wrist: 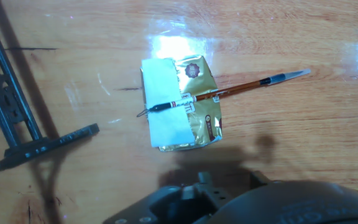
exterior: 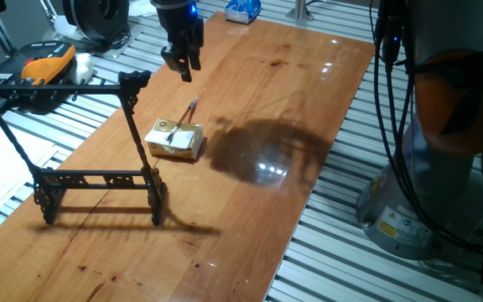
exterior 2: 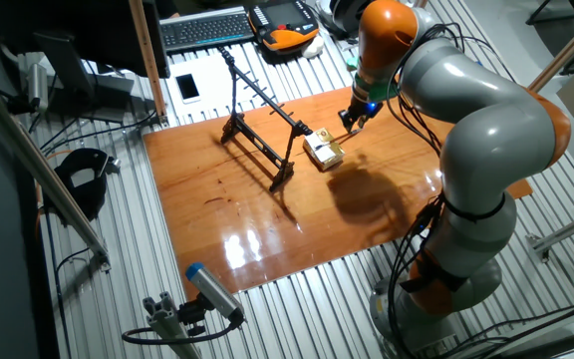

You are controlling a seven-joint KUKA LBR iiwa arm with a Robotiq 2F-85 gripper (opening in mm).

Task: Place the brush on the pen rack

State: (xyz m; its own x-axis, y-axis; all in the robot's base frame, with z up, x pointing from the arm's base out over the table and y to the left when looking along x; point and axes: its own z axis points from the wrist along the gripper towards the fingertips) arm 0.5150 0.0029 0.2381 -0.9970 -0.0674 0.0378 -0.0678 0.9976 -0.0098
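While the gripper (exterior: 182, 59) hangs above the worktop (exterior: 292, 109) near its far end, its two dark fingers point down with only a narrow gap between them and nothing in their hold. It is clear of the wood, above and a little beyond the block (exterior: 175, 140).

That yellowish block (wrist: 182, 102) lies flat on the wood, about midway across the worktop. The brush (wrist: 229, 92) rests across the top of it, lying at a slant: its dark tip (wrist: 160, 107) sits over the pale part of the block, and the brown shaft runs off the block's other side, out over bare wood, to a light, clear end piece. In one fixed view the brush (exterior: 184, 116) shows as a thin stick leaning over the block's top edge.

The rack (exterior: 99, 168) stands upright nearer the front of the worktop, close to its left edge, with its ornate base rail on the wood and its slanted uprights rising to a long crossbar. It is near the block but apart from it. In the other fixed view the rack (exterior 2: 262, 125) and block (exterior 2: 323, 152) stand side by side with a gap between.
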